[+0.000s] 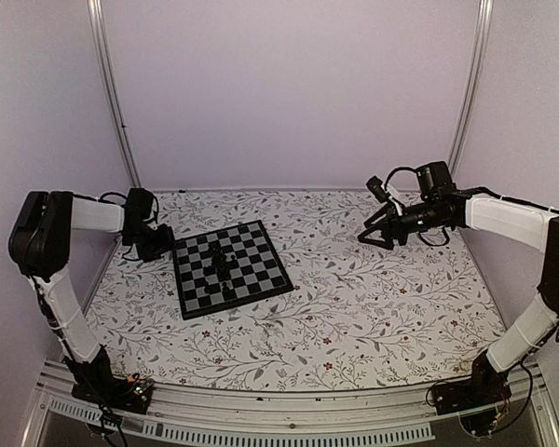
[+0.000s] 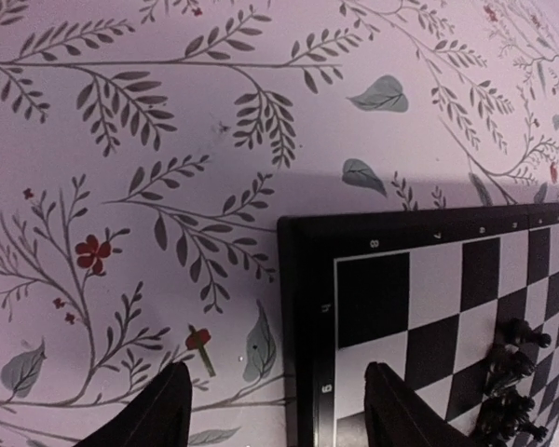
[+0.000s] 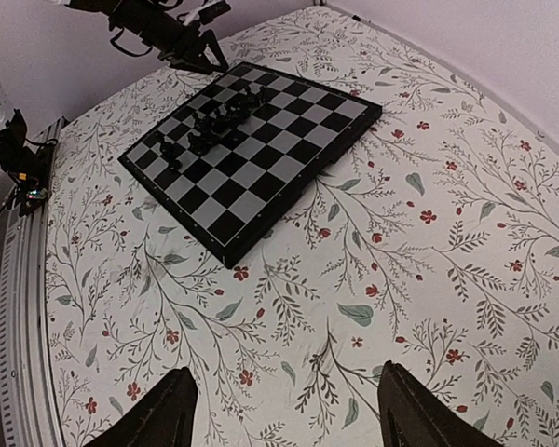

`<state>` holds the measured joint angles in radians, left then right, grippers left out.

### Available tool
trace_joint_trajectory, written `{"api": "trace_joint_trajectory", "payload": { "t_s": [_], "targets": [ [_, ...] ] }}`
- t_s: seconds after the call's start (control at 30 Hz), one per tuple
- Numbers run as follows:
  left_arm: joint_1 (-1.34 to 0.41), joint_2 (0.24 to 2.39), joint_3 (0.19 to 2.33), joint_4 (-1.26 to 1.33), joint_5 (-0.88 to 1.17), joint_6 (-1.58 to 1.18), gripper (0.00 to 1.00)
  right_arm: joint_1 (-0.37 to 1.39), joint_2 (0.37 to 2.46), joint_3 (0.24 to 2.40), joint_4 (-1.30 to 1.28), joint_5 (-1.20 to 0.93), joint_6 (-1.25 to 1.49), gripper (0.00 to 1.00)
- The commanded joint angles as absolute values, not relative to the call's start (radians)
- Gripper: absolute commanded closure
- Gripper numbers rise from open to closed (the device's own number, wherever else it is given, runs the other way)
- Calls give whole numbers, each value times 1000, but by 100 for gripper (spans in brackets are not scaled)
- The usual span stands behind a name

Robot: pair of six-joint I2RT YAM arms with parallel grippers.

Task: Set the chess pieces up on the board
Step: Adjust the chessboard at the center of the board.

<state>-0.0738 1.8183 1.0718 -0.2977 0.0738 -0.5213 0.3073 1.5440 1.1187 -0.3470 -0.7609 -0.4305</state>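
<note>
The board (image 1: pixel 252 270) lies left of centre on the floral cover, with a cluster of tiny black chess pieces (image 1: pixel 223 267) bunched near its middle. The same pieces (image 3: pixel 216 124) show on the board (image 3: pixel 289 168) in the right wrist view, and a few pieces (image 2: pixel 514 377) at the lower right of the left wrist view. My left gripper (image 1: pixel 160 244) hovers at the board's left edge (image 2: pixel 307 307), open, with nothing between its fingers (image 2: pixel 158 414). My right gripper (image 1: pixel 374 233) hangs well right of the board, open and empty, its fingertips (image 3: pixel 168 410) over bare cover.
The floral table cover (image 1: pixel 354 307) spreads around the board. Pale walls and two metal corner posts (image 1: pixel 112 93) enclose the back and sides. A metal rail (image 1: pixel 289 414) with both arm bases runs along the near edge.
</note>
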Motion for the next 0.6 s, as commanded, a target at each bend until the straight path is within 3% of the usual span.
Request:
{"api": "trace_joint_trajectory", "payload": {
  "t_s": [0.0,0.57],
  "targets": [
    [-66,1887,1132,-221,143,-520,36,327,1591,1135,-404,-763,-436,30],
    [-113,2144,1327,-98,378,-464,42,385,1707,1157,-408,-653,-478,41]
  ]
}}
